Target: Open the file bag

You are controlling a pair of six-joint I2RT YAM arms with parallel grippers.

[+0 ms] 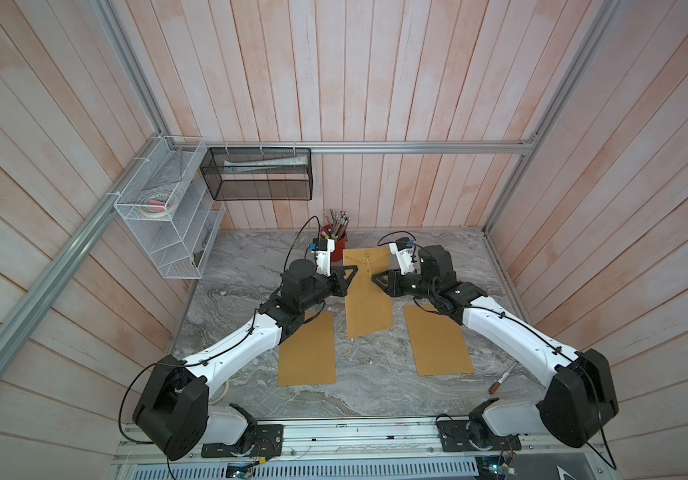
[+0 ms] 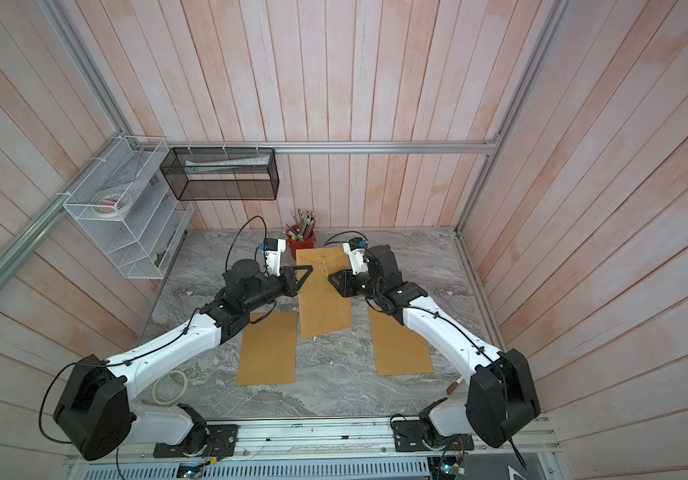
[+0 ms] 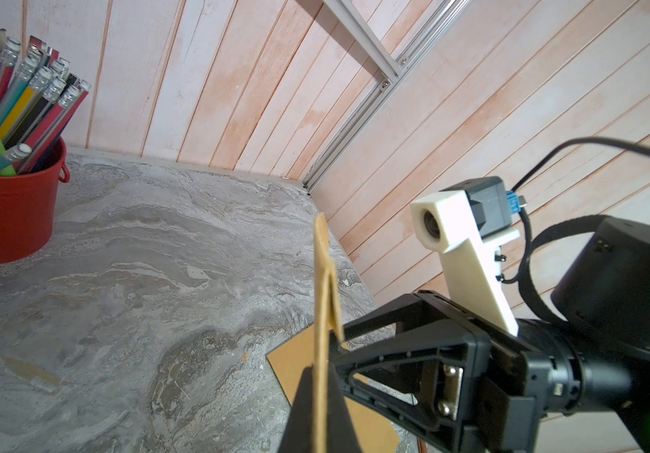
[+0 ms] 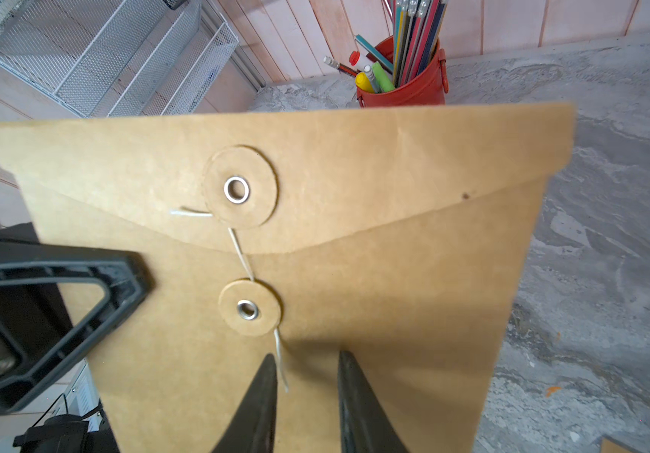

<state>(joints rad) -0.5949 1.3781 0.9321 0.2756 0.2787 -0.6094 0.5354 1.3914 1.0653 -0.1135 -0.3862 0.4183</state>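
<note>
Pinching the file bag [image 1: 368, 303] at its 9 o'clock edge with the left gripper [image 1: 350, 274], fingers shut tight on the paper. Held raised and tilted over mid-table, toward 6 o'clock from the pencil bucket [image 4: 401, 90]. Looks light, thin, stiff enough to stand, yet easy to crease or let slip. Fastened by string [image 4: 241, 255] from flap button [image 4: 237, 190] to lower button [image 4: 248, 308]; best undone by the loose tail, not the paper. Straddled from 3 o'clock by the right gripper [image 4: 303, 364], fingers narrowly parted, gripping nothing.

Top views overlook the whole bench [image 1: 375, 395]; wrist cameras, close at nine and three o'clock, apparently share the file bag [image 4: 394, 313].
</note>
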